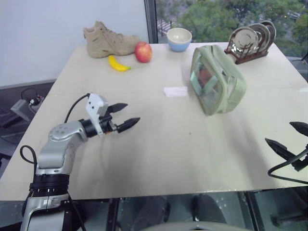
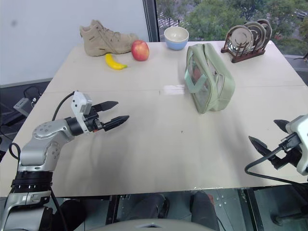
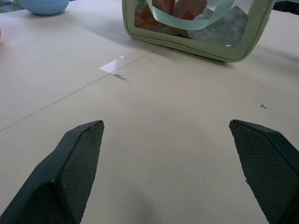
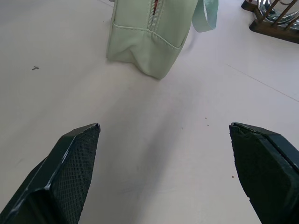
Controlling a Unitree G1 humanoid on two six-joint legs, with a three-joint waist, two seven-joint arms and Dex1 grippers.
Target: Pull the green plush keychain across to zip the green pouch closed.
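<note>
The green pouch [image 1: 217, 79] stands on its side on the beige table [image 1: 159, 144], right of the middle, with its clear window and pale strap [image 2: 195, 82] facing my left side. Red items show through the window. The right wrist view looks at its zipper end [image 4: 154, 14]. The green plush keychain is out of view. My left gripper [image 1: 131, 113] hovers open over the table's left part, pointing toward the pouch and well short of it. Open too, my right gripper [image 2: 263, 130] hangs near the table's front right edge, with nothing between its fingers.
At the back stand a tan shoe [image 1: 108, 41], a yellow banana [image 1: 118, 64], a red apple [image 1: 143, 52], a blue bowl [image 1: 179, 38] and a rack of metal plates [image 1: 250, 41]. A small white strip [image 1: 175, 91] lies left of the pouch.
</note>
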